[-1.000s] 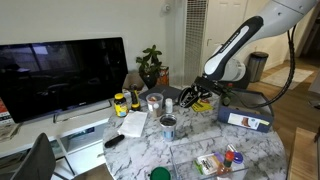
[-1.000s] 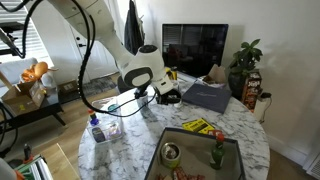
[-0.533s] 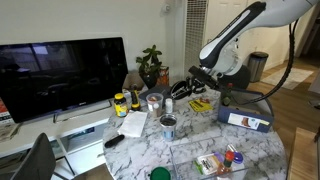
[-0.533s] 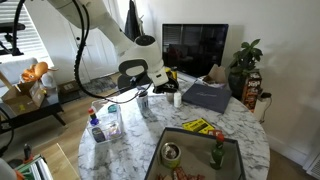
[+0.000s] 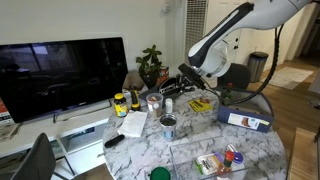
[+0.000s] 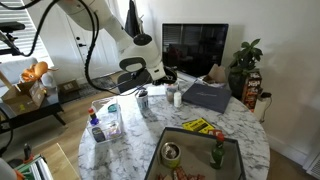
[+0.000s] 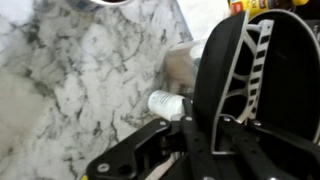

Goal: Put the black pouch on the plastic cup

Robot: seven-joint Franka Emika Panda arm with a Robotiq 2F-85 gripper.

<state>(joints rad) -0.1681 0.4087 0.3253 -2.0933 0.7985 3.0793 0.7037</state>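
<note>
My gripper (image 5: 184, 80) is shut on the black pouch (image 7: 243, 72) and holds it in the air above the marble table. In the wrist view the pouch's pale zip line curves across its dark face, and it fills the right half. The plastic cup (image 5: 154, 101), clear with reddish-brown contents, stands on the table below the gripper and toward the TV. A sliver of a silvery can's rim shows at the top edge of the wrist view (image 7: 112, 3). In an exterior view the gripper (image 6: 162, 76) hangs over the table's far side, and I can pick out the cup there.
A silvery can (image 5: 168, 126) stands near the table's middle and a small white bottle (image 7: 167, 104) lies under the gripper. A yellow-labelled bottle (image 5: 120, 103), a black remote (image 5: 113, 141), a blue box (image 5: 245, 121), a tray (image 6: 195, 155) and a TV (image 5: 62, 73) are around.
The gripper has risen and carried the pouch across the table toward the cup and the TV. The things on the table have not moved.
</note>
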